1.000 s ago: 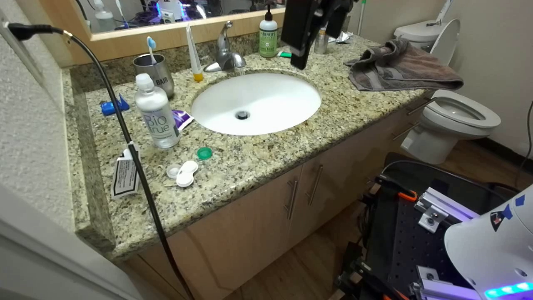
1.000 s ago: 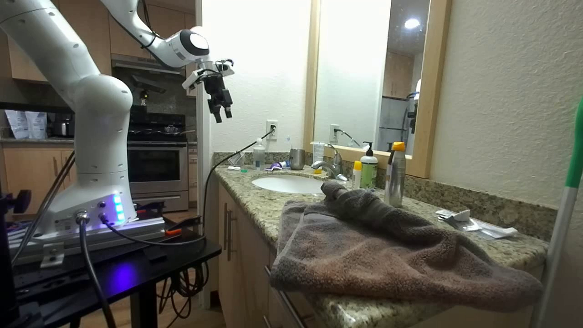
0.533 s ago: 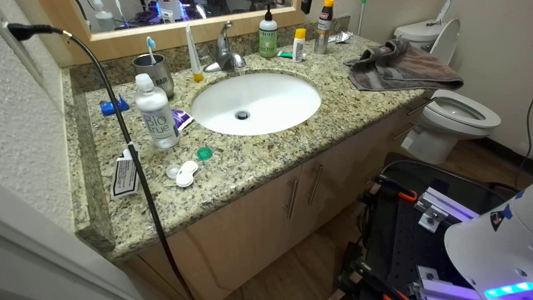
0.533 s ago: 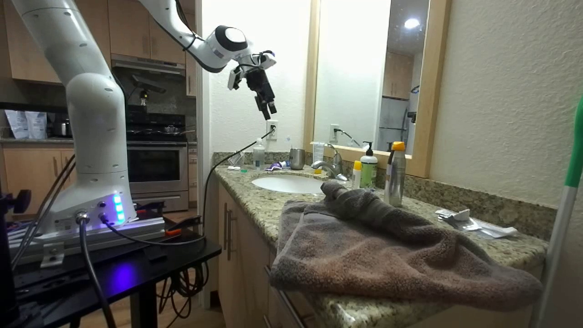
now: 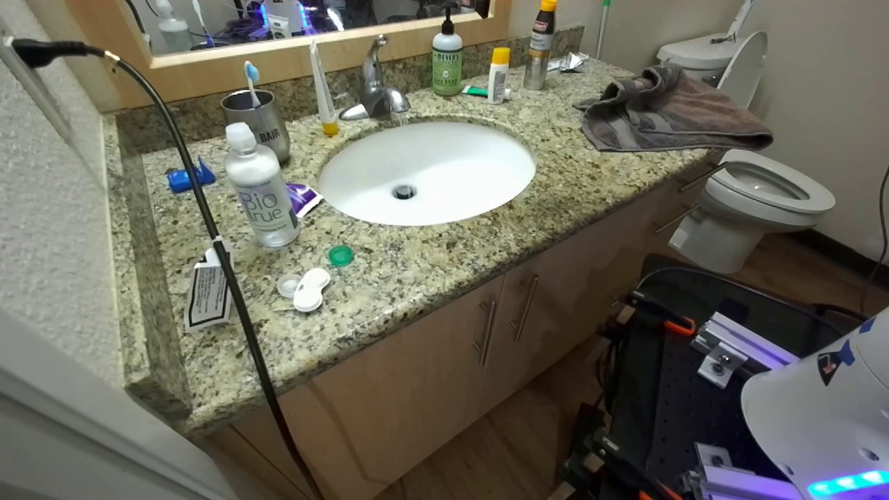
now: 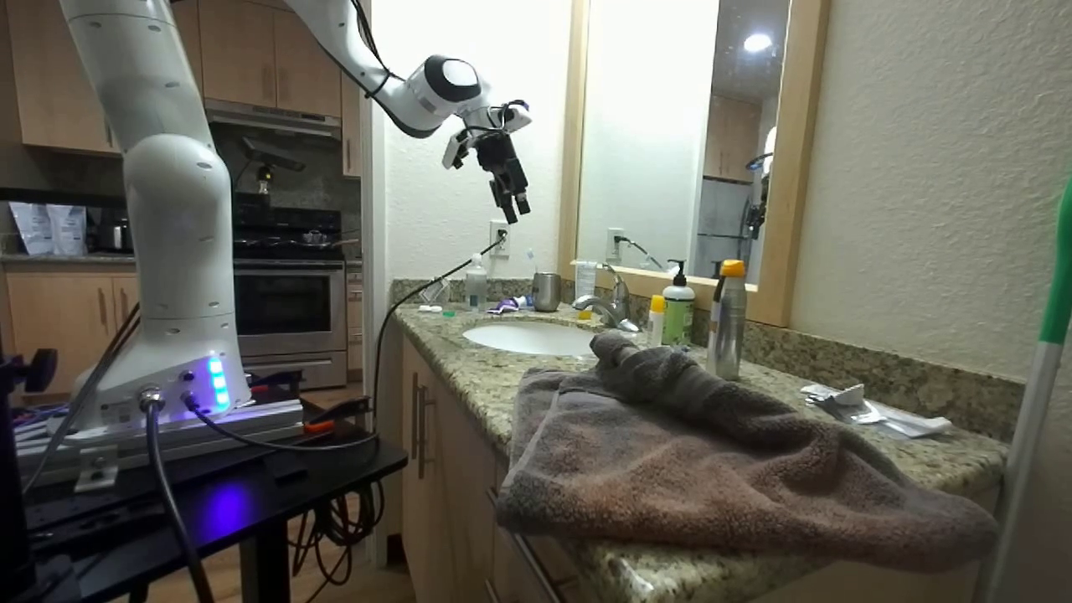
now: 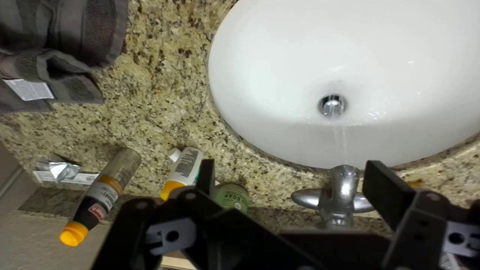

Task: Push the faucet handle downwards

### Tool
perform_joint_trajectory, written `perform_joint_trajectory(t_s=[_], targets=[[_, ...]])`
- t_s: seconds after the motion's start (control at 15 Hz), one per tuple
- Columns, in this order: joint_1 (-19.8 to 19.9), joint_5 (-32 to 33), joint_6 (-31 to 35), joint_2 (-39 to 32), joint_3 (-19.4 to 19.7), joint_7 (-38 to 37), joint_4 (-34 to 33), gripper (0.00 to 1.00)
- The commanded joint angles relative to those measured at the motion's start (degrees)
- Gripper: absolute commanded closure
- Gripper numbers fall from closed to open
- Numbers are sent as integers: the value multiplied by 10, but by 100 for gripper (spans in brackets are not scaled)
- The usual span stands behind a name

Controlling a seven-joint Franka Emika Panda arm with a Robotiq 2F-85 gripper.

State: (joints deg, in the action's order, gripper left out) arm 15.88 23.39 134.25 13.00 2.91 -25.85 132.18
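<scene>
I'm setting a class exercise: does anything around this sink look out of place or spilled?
Water runs from the faucet into the basin with no hands under it; the towel lies bunched, overhanging the counter. I see no spill.

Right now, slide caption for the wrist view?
Open gripper in foreground; beyond, water runs from faucet into white basin.

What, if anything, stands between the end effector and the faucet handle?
Nothing visible: in an exterior view, the open end effector hangs higher than the faucet handle with only air between them. The soap bottle stands off to one side.
</scene>
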Motion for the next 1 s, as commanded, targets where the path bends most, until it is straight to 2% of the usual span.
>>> perform_joint_trajectory(t_s=[0.0, 0.13, 0.27, 0.33, 0.53, 0.6, 0.8, 0.87, 0.93], targets=[[3, 72, -46, -98, -20, -137, -102, 0], [-18, 63, -85, -147, -8, -177, -165, 0], [-8, 3, -108, -198, -11, -166, -231, 0], [-31, -17, -123, -217, 18, -173, -262, 0], [-27, -133, -171, -256, 47, -149, -333, 0], [-44, -88, -132, -228, 52, -162, -280, 0], [-41, -123, -154, -249, 65, -153, -319, 0], [-48, -100, -146, -247, 66, -151, -308, 0], [-59, -85, -149, -266, 71, -193, -323, 0]])
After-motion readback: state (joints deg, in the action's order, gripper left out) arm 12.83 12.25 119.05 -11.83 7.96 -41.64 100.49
